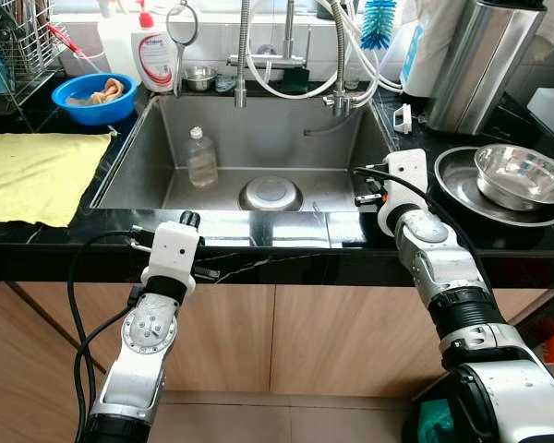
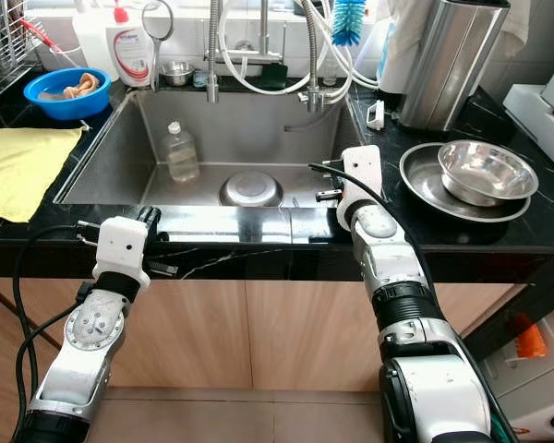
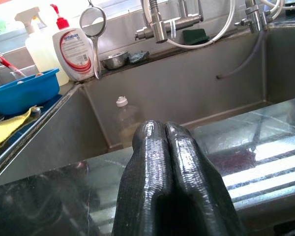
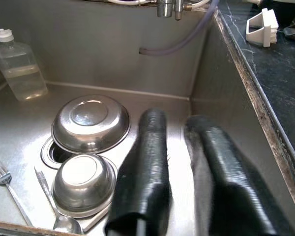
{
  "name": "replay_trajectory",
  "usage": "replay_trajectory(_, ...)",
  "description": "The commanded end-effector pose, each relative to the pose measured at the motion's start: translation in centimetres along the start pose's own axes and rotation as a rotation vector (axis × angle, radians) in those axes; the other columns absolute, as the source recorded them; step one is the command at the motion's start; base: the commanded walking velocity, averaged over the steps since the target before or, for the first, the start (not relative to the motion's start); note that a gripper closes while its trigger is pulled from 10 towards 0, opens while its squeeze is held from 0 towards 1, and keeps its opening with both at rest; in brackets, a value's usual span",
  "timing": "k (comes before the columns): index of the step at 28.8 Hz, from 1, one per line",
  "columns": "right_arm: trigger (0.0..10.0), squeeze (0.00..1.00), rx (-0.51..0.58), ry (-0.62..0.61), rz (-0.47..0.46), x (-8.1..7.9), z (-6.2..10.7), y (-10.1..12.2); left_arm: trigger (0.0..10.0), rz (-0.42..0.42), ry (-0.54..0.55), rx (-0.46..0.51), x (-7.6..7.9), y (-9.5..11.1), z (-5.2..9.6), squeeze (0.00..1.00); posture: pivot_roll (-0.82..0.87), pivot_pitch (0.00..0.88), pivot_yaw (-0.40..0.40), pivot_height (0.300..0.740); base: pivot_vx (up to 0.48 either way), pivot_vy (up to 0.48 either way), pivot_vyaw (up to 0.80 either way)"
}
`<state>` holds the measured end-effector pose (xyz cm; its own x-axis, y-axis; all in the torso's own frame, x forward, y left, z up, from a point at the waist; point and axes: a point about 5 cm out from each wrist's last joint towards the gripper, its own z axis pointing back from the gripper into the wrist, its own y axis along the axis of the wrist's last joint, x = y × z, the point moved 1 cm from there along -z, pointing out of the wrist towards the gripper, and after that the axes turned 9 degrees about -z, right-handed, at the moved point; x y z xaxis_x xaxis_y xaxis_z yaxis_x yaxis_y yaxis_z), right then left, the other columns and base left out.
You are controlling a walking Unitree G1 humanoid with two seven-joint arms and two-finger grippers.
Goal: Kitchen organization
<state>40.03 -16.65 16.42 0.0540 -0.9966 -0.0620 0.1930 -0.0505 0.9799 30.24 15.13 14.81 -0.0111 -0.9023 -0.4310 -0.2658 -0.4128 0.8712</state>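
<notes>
The sink [image 1: 134,161] is holding bowls [image 4: 90,123] and a bottle [image 1: 202,159] — right gripper [image 4: 179,142] hanging spread above it, left gripper [image 3: 165,142] pressed together.

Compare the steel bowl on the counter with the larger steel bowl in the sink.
The counter bowl stands upright, open side up, on a steel plate. The sink bowl lies upside down over the drain, beside a smaller overturned bowl. Both are shiny steel and round.
</notes>
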Motion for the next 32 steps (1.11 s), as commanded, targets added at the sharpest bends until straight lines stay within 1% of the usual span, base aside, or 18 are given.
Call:
replay_trajectory(1,10.0,0.0,0.018,0.005,-0.004,-0.1,-0.1,0.6,10.0,-0.008,-0.013,0.014,0.2,0.5,0.1,0.0,-0.07,0.0,-0.006,0.731,0.0,0.0,0.0)
replay_trajectory(6,10.0,0.0,0.042,-0.005,0.019,0.2,-0.1,1.2,10.0,-0.007,-0.013,0.011,0.2,0.5,0.0,0.0,-0.07,0.0,-0.007,0.731,0.0,0.0,0.0)
replay_trajectory(8,10.0,0.0,0.119,-0.03,0.041,1.3,0.2,3.4,10.0,-0.009,-0.008,0.01,0.0,0.4,-0.1,0.0,-0.08,0.0,-0.005,0.731,0.0,0.0,0.0)
replay_trajectory(9,10.0,0.34,0.133,-0.039,0.045,1.6,0.2,3.9,10.0,-0.009,-0.007,0.008,0.0,0.4,-0.1,0.0,-0.08,0.0,-0.004,0.731,0.0,0.0,0.0)
replay_trajectory(10,10.0,1.0,0.161,-0.067,0.053,2.5,0.5,5.0,10.0,-0.009,-0.006,0.005,0.0,0.3,-0.1,0.0,-0.09,0.0,-0.002,0.731,0.0,0.0,0.0)
replay_trajectory(13,10.0,1.0,0.204,-0.13,0.084,4.5,1.1,7.0,10.0,-0.011,-0.012,-0.005,0.1,0.1,0.0,0.0,-0.11,0.0,0.002,0.731,0.0,0.0,0.0)
replay_trajectory(17,10.0,1.0,0.22,-0.196,0.125,6.5,2.0,8.5,10.0,-0.005,-0.015,-0.007,0.3,0.0,0.0,0.0,-0.12,0.0,0.002,0.731,0.0,0.0,0.0)
replay_trajectory(19,10.0,1.0,0.176,-0.234,0.156,8.0,2.5,8.4,10.0,-0.004,-0.023,-0.011,0.5,0.0,-0.1,0.0,-0.13,0.0,0.003,0.731,0.0,0.0,0.0)
replay_trajectory(24,10.0,1.0,0.133,-0.261,0.182,9.1,3.0,8.0,10.0,-0.003,-0.027,-0.014,0.5,0.0,-0.1,0.0,-0.14,0.0,0.004,0.731,0.0,0.0,0.0)
replay_trajectory(27,10.0,1.0,0.13,-0.262,0.182,9.1,3.1,8.0,10.0,-0.003,-0.027,-0.015,0.5,0.0,-0.1,0.0,-0.14,0.0,0.004,0.731,0.0,0.0,0.0)
replay_trajectory(28,10.0,1.0,0.088,-0.289,0.236,10.5,3.7,7.4,10.0,-0.002,-0.033,-0.019,0.5,-0.1,0.0,0.0,-0.14,0.0,0.007,0.731,0.0,0.0,0.0)
replay_trajectory(29,10.0,1.0,0.088,-0.289,0.236,10.5,3.7,7.4,10.0,-0.002,-0.033,-0.019,0.5,-0.1,0.0,0.0,-0.14,0.0,0.007,0.731,0.0,0.0,0.0)
replay_trajectory(30,10.0,1.0,0.074,-0.295,0.257,10.9,3.9,7.3,10.0,-0.002,-0.035,-0.02,0.5,-0.2,0.0,0.0,-0.14,0.0,0.007,0.731,0.0,0.0,0.0)
replay_trajectory(31,10.0,0.0,0.074,-0.299,0.288,11.1,4.0,7.5,10.0,-0.001,-0.036,-0.021,0.6,-0.2,0.0,0.0,-0.14,0.0,0.007,0.731,0.0,0.0,0.0)
replay_trajectory(32,10.0,0.0,0.078,-0.299,0.305,11.1,4.0,7.6,10.0,0.0,-0.037,-0.021,0.6,-0.2,0.0,0.0,-0.14,0.0,0.007,0.731,0.0,0.0,0.0)
